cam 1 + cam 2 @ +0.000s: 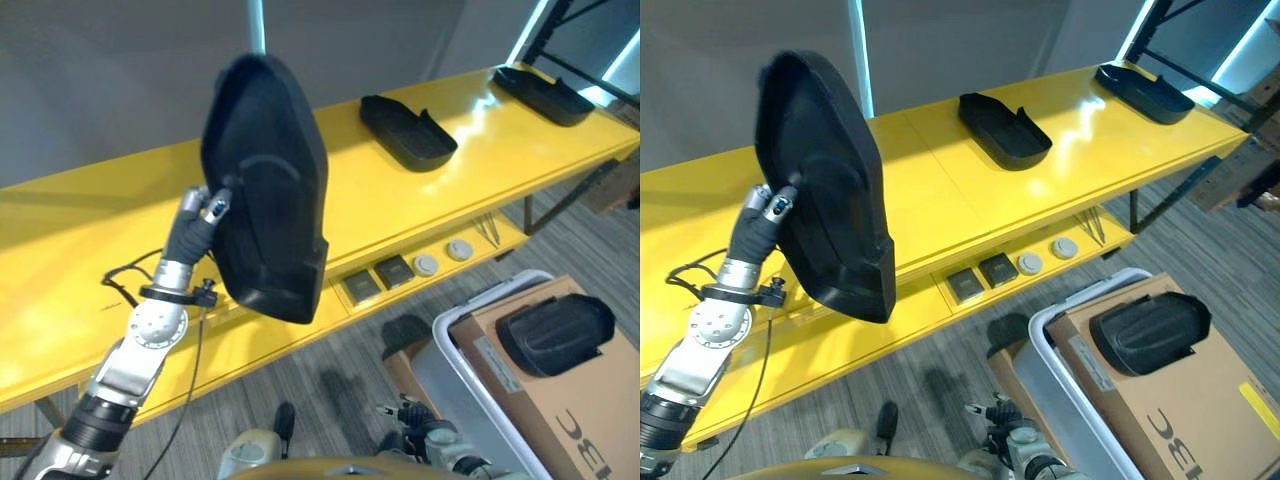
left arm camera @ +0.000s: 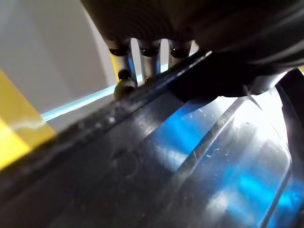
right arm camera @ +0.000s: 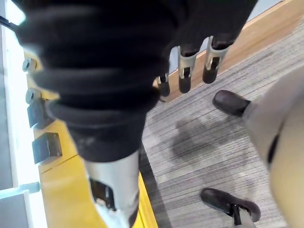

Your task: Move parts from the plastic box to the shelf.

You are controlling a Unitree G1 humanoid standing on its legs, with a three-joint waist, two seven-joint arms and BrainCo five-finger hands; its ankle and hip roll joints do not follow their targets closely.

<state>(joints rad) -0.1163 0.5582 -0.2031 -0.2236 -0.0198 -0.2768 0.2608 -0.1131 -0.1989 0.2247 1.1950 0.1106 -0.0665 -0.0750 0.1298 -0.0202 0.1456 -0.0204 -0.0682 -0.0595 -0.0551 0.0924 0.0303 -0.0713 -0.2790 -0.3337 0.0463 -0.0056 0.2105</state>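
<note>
We are seeing the large black moulded plastic part (image 1: 265,190) being held upright above the long yellow shelf (image 1: 80,290), left hand (image 1: 205,212) fingers clamping its edge. Right hand (image 3: 190,66) is hanging by the floor, fingers relaxed, holding nothing. Another black part (image 1: 553,333) is lying on printed cardboard (image 1: 590,420) in the white plastic box (image 1: 470,370); we are not reading that print.

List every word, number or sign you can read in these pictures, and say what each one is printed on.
Cardboard sheet in the plastic box: large dark letters, upside down and cut off at the picture's edge; no whole word can be read.
White label on that cardboard: too small to read.
Held black part and yellow shelf: no text visible.
</note>
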